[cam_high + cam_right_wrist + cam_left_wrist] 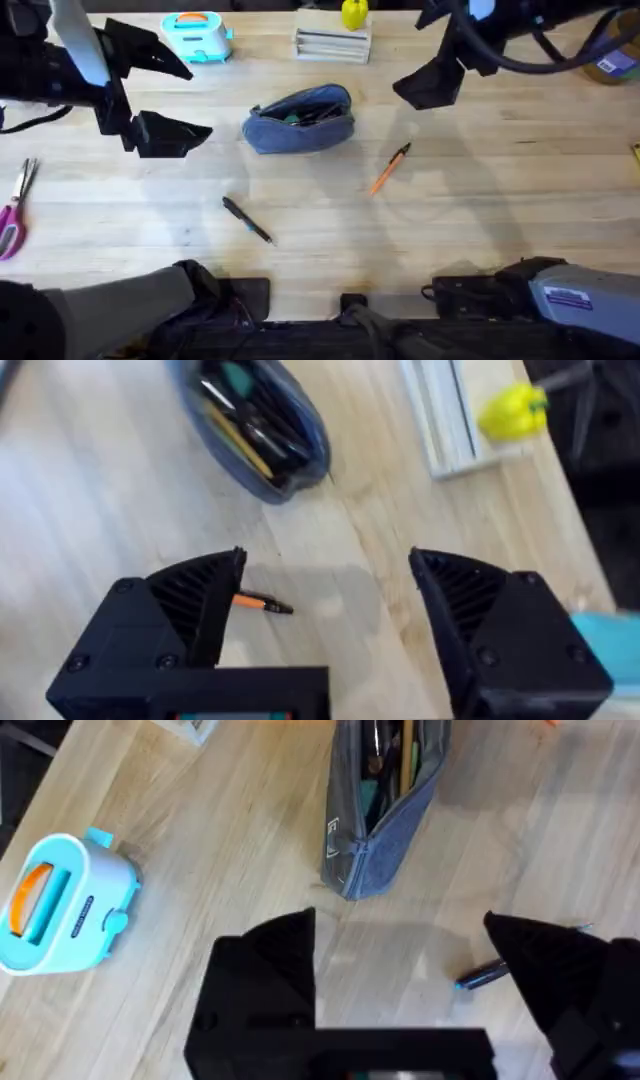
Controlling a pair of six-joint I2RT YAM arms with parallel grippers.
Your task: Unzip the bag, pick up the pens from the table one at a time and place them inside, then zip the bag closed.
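The soft grey-blue fabric bag (300,120) sits unzipped mid-bench (480,190), oval and slouched. Two slim pens lie before it: one black (247,219), one orange (390,168). Left end effector (165,100) and right end effector (432,80) both hover spread wide, empty.

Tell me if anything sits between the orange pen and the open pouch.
Nothing visible does. The orange pen lies on bare table to the right of the bag, whose zipper is already open. The right gripper is open above the pen.
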